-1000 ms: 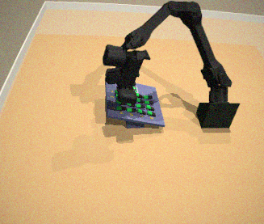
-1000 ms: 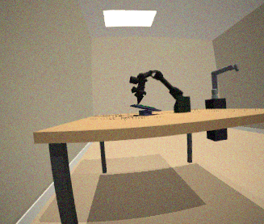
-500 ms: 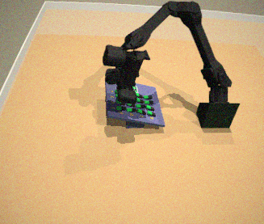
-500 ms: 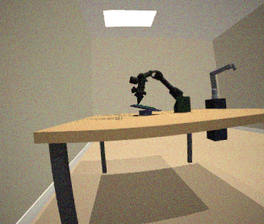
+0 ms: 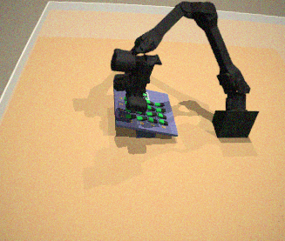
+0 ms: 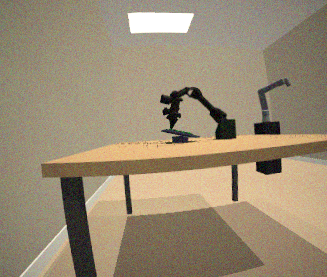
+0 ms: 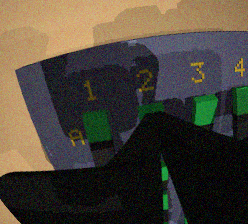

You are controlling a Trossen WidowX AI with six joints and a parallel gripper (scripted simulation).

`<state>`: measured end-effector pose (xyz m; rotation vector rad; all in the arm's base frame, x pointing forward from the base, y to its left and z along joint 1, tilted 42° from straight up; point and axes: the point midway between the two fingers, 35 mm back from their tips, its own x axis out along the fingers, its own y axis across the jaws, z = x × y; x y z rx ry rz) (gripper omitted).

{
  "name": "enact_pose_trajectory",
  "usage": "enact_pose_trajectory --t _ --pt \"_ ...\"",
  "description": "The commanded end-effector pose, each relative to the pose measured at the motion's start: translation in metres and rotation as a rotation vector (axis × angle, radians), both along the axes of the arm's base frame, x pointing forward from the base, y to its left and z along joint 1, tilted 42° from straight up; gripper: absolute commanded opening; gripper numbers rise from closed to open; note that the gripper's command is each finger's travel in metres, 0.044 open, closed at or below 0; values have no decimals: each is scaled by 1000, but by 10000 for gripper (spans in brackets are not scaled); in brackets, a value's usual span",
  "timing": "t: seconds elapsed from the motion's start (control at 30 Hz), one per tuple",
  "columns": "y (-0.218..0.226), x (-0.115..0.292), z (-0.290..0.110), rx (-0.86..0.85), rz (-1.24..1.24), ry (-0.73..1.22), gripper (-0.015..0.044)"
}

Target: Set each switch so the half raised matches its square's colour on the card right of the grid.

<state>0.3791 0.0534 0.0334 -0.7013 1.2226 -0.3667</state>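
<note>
Worktop: tan wooden table [image 5: 46, 179], dark legs. Items resting on it: blue switch panel [image 5: 171, 130], near centre; black arm base [image 5: 234, 123], toward right edge.

Wooden table [image 6: 188, 157] — grey arm [image 6: 272, 92], ceiling light [image 6: 160, 22].

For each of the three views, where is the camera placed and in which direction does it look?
Top: high above the table, tilted down at the switch panel; whole arm and base show.
Exterior: low beside the table, looking across at the distant arm; a second grey arm stands behind.
Wrist: on the arm, looking down; the shut pincer fills the bottom, over column 2.
Top and wrist both show the panel's green switches.
</note>
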Motion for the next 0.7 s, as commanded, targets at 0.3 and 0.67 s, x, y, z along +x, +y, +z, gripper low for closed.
enact_pose_trajectory --t 0.3,0.67 --pt "-1 1 -2 1 2 2 0" --pt "8 -3 8 2 4 -3 0"
